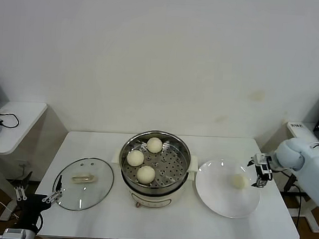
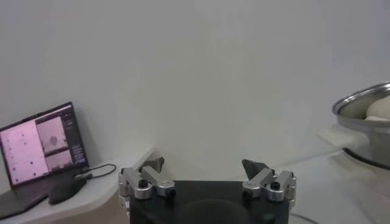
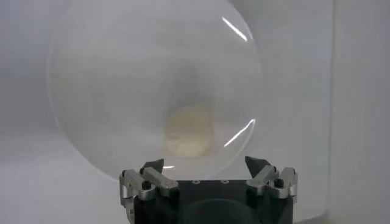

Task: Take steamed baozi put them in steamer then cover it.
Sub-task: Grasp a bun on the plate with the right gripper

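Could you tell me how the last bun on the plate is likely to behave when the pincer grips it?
The bun looks round and smooth, so it may roll on the glossy plate if nudged. It is probably soft and light, so a hard squeeze from the open right pincer could dent it.

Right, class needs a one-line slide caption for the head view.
Three baozi sit in the steamer; open right gripper nears the plate's last one.

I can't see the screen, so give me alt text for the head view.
Three baozi sit in the open steamer; a fourth lies on the plate, with the right gripper open beside it. The cover rests on the table left of the steamer.
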### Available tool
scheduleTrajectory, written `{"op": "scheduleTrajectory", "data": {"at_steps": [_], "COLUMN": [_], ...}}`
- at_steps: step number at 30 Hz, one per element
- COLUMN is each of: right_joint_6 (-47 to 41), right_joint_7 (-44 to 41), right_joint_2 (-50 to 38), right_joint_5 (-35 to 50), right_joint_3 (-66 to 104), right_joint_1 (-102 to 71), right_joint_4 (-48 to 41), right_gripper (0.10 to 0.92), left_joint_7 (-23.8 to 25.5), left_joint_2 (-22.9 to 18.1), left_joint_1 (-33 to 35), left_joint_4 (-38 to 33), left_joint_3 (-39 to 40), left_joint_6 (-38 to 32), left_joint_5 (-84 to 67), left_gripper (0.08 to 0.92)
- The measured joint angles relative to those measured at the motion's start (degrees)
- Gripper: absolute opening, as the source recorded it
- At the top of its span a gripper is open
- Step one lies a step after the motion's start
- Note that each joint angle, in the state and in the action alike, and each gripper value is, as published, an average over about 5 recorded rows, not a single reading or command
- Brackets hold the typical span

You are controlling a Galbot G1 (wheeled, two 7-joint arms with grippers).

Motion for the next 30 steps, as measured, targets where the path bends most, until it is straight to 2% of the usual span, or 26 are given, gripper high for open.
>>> {"op": "scheduleTrajectory", "data": {"at_steps": [17, 25, 30], "right_joint_6": [0.0, -0.43, -0.44], "right_joint_7": [1.37, 0.99, 0.14], "right_joint_2": [6.27, 7.0, 6.68], "right_joint_5": [-3.42, -4.04, -4.0], "right_joint_3": [2.57, 2.58, 2.25], "right_joint_1": [-3.39, -3.2, -2.68], "right_joint_4": [-5.45, -6.09, -5.79], "right_gripper": [0.772, 0.662, 0.633], "left_joint_7": [0.03, 0.04, 0.05], "left_joint_2": [-0.11, -0.41, -0.52], "left_joint_1": [0.18, 0.18, 0.22], "left_joint_4": [0.16, 0.27, 0.36], "left_joint_3": [-0.48, -0.47, -0.42], "left_joint_6": [-0.12, -0.25, -0.33], "left_joint_5": [-0.03, -0.03, -0.03], "left_gripper": [0.823, 0.823, 0.823]}}
